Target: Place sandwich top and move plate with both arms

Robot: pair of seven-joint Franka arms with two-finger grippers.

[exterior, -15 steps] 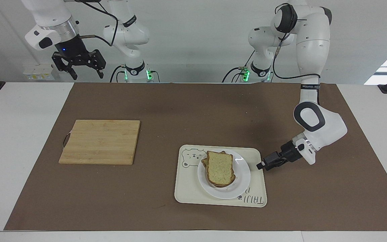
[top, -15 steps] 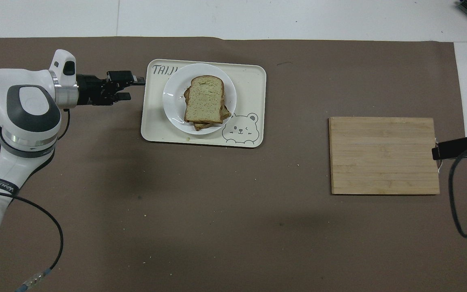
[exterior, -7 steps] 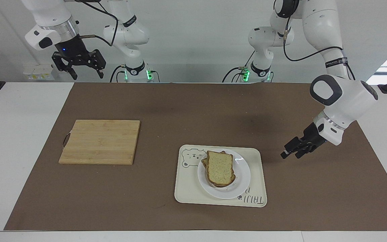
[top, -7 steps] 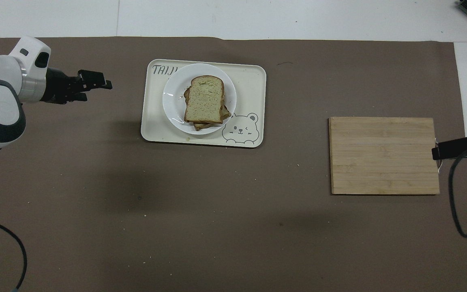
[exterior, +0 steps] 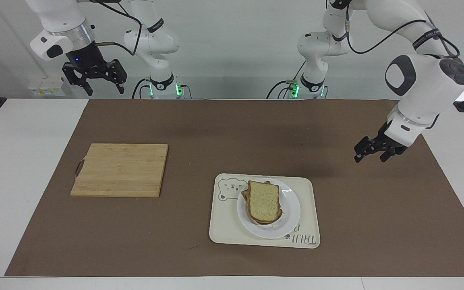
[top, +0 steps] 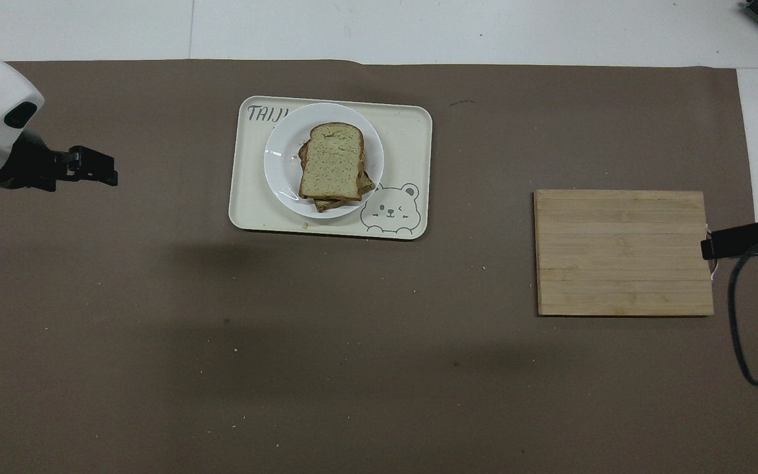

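Facing view: sandwich top (exterior: 263,201) is lying on the plate (exterior: 291,213) lower centre; left gripper (exterior: 371,154) is hanging released at right, right gripper (exterior: 102,89) released upper left

Overhead view: plate (top: 280,171) is sitting upper centre; left gripper (top: 106,176) is hovering at left edge, right gripper (top: 707,249) at right edge

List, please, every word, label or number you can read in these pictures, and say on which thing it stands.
"TAIJI": on the cream bear-printed tray, at its corner beside the white plate, which covers whatever follows.
Band lettering on the left arm: too small to read.
The cutting board shows no text.
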